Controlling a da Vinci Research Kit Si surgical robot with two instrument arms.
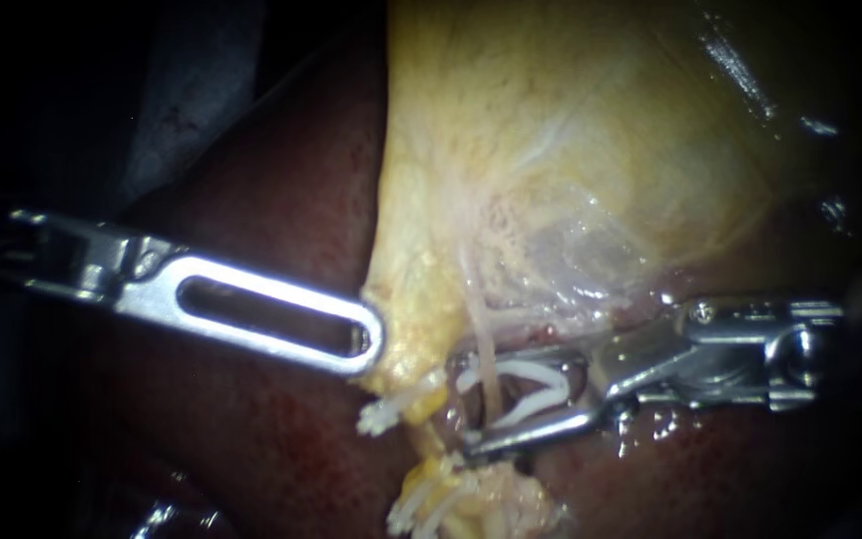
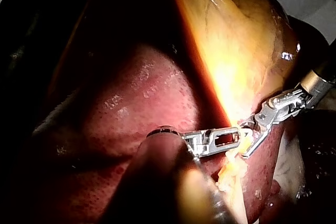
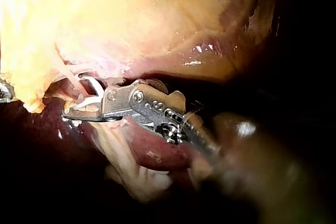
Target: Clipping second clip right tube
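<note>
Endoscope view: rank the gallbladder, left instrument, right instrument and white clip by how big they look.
Largest: gallbladder.
Next: left instrument and right instrument, which look about alike, so I won't rank them.
Smallest: clip.

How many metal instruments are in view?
2. The silver slotted left instrument against the yellow gallbladder; the silver right instrument, jaws holding a white clip around a thin pale tube.

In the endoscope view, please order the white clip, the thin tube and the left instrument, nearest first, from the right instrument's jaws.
1. white clip, held between the right instrument jaws.
2. tube, crossing between them too; nearly tied.
3. left instrument, well to the left.
</note>
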